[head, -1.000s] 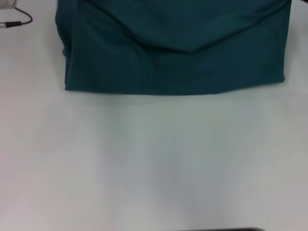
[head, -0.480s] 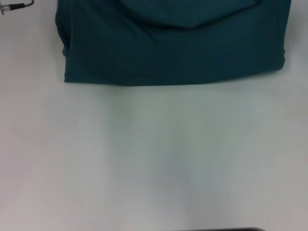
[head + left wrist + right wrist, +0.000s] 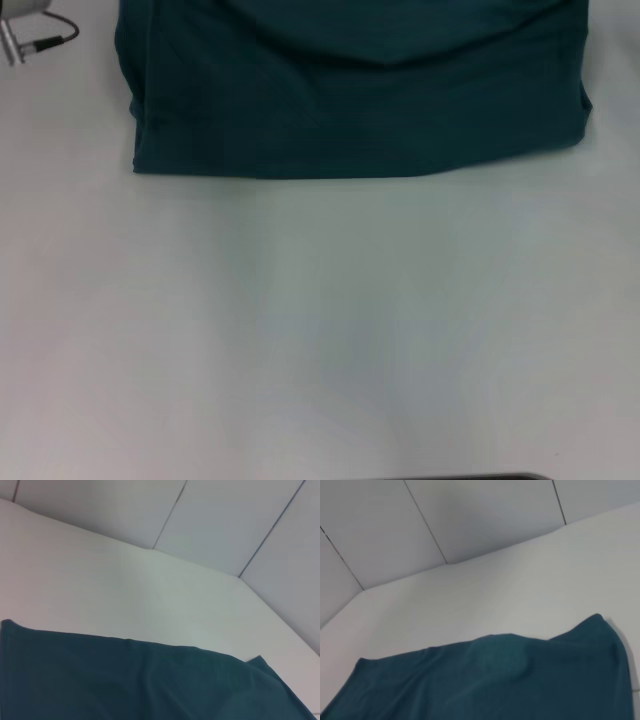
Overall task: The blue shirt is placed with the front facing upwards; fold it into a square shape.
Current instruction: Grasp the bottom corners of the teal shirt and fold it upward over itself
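The blue shirt (image 3: 350, 90) lies folded on the far part of the white table (image 3: 320, 330), plain teal cloth up, with a straight near edge and a soft crease across it. No lettering shows. The left wrist view looks over the shirt (image 3: 125, 680) from close above, and so does the right wrist view, where the shirt (image 3: 495, 680) has a small hump near its edge. A silver part of the left arm with a black cable (image 3: 25, 35) shows at the far left corner. Neither gripper's fingers show in any view.
White tabletop stretches from the shirt's near edge to a thin dark strip (image 3: 470, 477) at the table's front. Grey panelled walls (image 3: 225, 520) (image 3: 470, 515) stand behind the table's far edge.
The shirt's near edge has drawn back from me, and the sagging fold across its top layer has moved back with it. The silver arm part at the far left shifted up, then back down.
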Tool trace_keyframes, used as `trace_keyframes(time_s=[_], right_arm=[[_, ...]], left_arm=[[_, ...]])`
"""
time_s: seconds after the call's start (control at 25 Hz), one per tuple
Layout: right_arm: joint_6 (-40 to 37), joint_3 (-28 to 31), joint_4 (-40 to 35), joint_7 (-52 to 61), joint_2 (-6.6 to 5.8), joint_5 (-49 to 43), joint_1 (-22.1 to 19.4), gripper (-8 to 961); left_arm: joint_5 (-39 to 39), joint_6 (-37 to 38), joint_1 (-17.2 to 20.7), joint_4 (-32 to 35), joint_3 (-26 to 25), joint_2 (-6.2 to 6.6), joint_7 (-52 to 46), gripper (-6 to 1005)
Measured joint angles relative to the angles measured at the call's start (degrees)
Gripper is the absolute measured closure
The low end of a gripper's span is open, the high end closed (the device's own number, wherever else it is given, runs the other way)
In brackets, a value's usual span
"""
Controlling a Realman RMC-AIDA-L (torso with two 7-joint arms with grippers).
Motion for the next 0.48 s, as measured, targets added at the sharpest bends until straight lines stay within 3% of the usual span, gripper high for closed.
trace_keyframes(time_s=[0.48], right_arm=[[0.4,0.0,1.1,-1.8,1.09,1.0,-2.2,920]], left_arm=[[-4.0,-0.8,5.0,0.2,0.2,-1.9,4.0,931]])
